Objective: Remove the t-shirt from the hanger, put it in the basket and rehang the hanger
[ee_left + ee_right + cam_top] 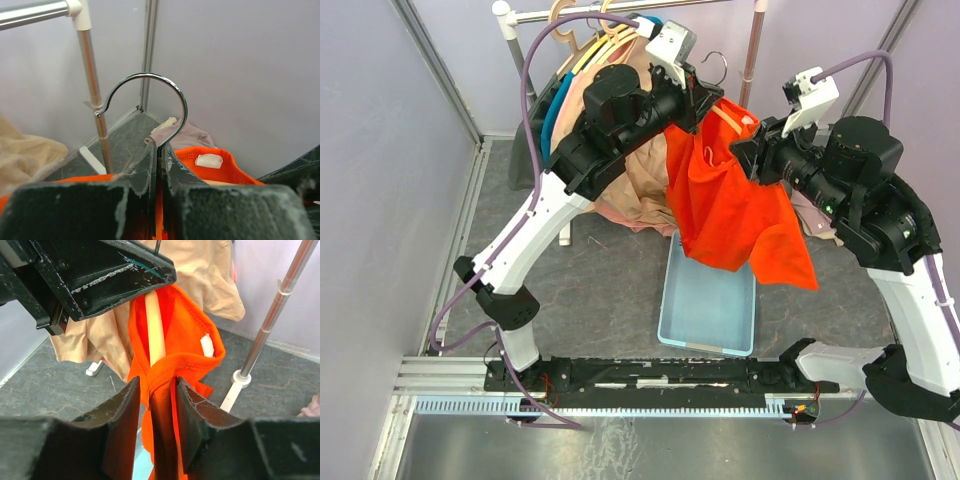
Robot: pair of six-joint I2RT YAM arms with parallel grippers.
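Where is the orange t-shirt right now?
Top view, centre-right: the t-shirt hangs on the hanger held by the left gripper, above the bin, collar inside the right gripper.

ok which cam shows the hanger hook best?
Left wrist: the hook fills the frame, its stem pinched in the left gripper. Top external shows it small and distant; right wrist mostly shows the orange t-shirt.

Left arm (545, 215) extended up and forward. Left gripper (159, 152) pinched tight on the stem of the hanger hook (148, 74). Right arm (910, 250) elbow-bent, reaching inward. Right gripper (157, 395) jaws narrow, clamping a collar fold of the t-shirt (175, 330).
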